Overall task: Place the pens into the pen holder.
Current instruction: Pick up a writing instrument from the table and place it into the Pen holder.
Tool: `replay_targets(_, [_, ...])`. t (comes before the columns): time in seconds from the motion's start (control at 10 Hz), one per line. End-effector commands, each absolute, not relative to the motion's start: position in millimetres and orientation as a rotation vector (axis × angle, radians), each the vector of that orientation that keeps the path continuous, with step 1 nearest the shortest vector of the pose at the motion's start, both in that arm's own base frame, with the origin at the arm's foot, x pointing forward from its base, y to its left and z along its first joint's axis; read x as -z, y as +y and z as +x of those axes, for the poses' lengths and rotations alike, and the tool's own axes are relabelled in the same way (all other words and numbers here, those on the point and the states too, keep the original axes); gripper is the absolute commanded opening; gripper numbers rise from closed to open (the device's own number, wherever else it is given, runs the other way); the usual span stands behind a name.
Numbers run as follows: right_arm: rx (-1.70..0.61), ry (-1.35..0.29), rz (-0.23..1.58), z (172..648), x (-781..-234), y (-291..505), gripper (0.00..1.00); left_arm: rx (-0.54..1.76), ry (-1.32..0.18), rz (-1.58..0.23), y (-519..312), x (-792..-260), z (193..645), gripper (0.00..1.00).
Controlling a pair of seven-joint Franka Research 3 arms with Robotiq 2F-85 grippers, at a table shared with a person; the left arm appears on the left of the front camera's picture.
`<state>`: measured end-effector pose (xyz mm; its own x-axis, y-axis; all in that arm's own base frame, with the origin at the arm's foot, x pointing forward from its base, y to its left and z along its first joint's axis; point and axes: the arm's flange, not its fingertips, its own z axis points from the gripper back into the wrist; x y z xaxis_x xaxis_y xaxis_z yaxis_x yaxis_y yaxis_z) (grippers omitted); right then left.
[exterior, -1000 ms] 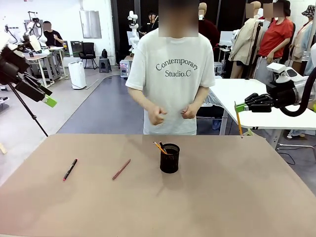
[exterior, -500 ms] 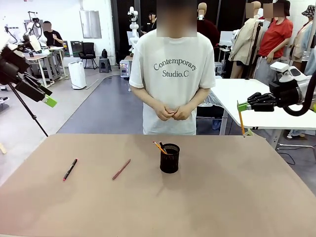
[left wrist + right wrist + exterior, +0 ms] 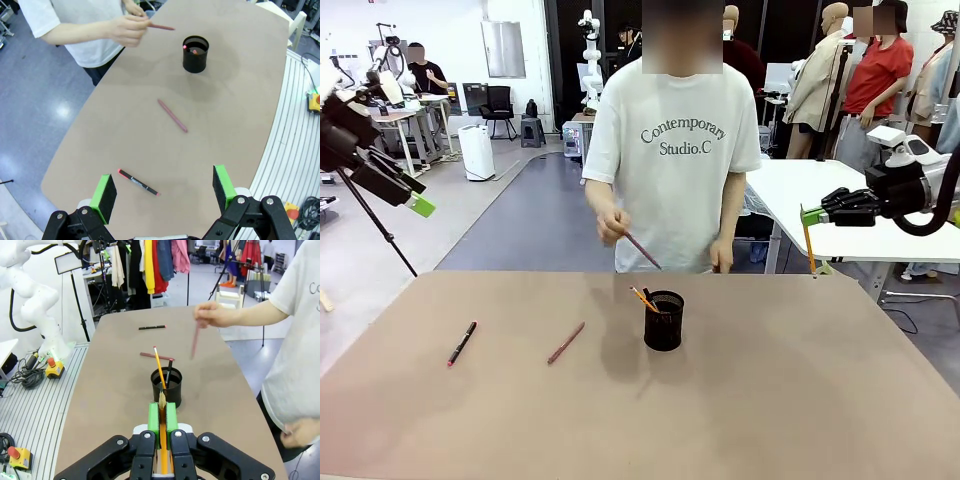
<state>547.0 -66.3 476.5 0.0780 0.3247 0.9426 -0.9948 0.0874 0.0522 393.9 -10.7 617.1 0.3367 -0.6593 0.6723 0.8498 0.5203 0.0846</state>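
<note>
Left gripper (image 3: 164,187) hangs wide open; a black pen (image 3: 138,182) lies below between its jaws, a pink pen (image 3: 172,115) ahead, and the holder (image 3: 195,53) farther ahead. A person's hand (image 3: 610,228) holds a reddish pen (image 3: 642,250) above the holder. Right gripper (image 3: 807,215) is clamped on a pencil (image 3: 807,248), with the holder ahead of its jaws.

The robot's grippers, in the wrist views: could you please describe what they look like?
The left gripper and right gripper are both black, with jointed links on silver pins, tipped with bright green rectangular pads. In the front view the right arm has white casing and a looping black cable.
</note>
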Motion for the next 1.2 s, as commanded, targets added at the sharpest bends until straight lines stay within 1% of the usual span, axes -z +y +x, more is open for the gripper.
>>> replay_targets(0.0, [-1.246, -0.954, 0.936, 547.0, -477.9, -65.5, 0.0, 1.005, -0.72, -0.31, -10.2, -617.8, 394.1, 1.0])
replay_targets(0.7, [-1.245, -0.951, 0.938, 547.0, -476.5, -66.3, 0.0, 1.005, -0.72, -0.31, -10.2, -617.8, 394.1, 1.0])
replay_targets(0.8, [-1.248, -0.949, 0.96, 548.4, -475.4, -62.7, 0.0, 1.005, -0.72, -0.31, -10.2, -617.8, 394.1, 1.0])
replay_targets(1.1, [-1.203, -1.034, 0.98, 548.7, -478.5, -56.6, 0.0, 1.005, -0.72, -0.31, -10.2, -617.8, 394.1, 1.0])
